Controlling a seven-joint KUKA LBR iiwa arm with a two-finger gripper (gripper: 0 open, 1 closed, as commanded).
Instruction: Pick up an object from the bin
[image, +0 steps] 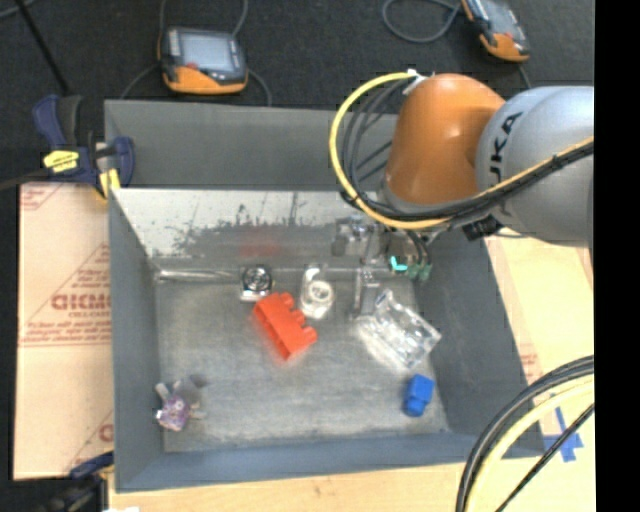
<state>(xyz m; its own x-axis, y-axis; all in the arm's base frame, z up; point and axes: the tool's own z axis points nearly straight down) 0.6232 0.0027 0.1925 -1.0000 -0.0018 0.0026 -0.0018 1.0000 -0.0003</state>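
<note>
My gripper (366, 285) hangs below the orange wrist cover at the back of the bin, right of centre. Its lower end stands just above the upper left edge of a clear crumpled plastic piece (400, 335). A small clear round cup (318, 294) lies close to its left. A red toy brick (285, 326) lies tilted further left and towards the front. I cannot see anything held in the gripper.
A shiny round metal thing (257, 281) lies by the back wall, left of the cup. A blue block (418, 395) sits at the front right, and a small purple and grey thing (176, 408) in the front left corner.
</note>
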